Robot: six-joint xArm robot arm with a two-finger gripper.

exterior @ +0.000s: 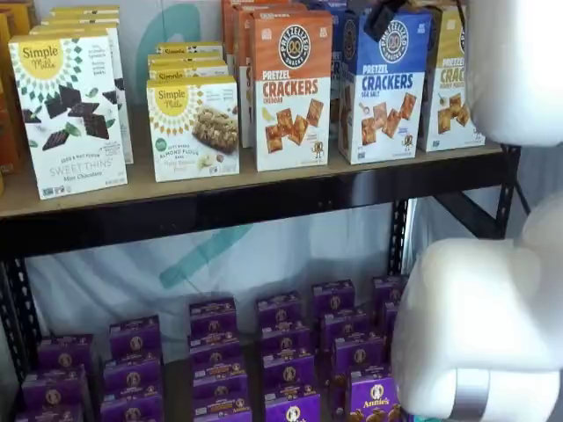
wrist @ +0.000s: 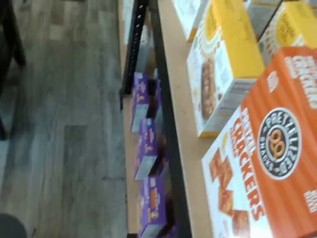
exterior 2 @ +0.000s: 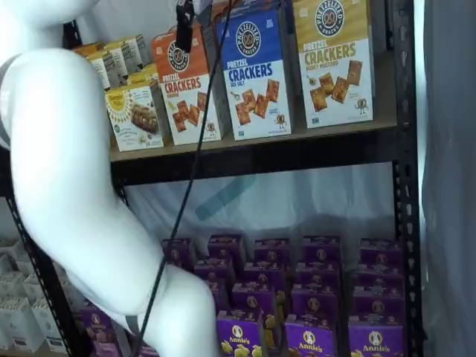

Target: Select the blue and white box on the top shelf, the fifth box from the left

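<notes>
One end effector (exterior 2: pixel 184 26) hanging before blue and white box (exterior 2: pixel 256 74), grip unclear.

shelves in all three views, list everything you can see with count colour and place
blue and white box: front one of a row, blue top, white lower half, top shelf, right of the orange box
orange box: front one of a row, orange and white, top shelf, middle
yellow-topped cracker box: one, right of the blue one
almond bar boxes: a row, yellow and white, left of the orange box
mint chocolate boxes: a row, white, top shelf, left
purple boxes: many, lower shelf
white boxes: several, low at far left
floor: grey wood planks
arm: white, between camera and shelves
gripper: black, by the orange box top; opening unclear
</notes>
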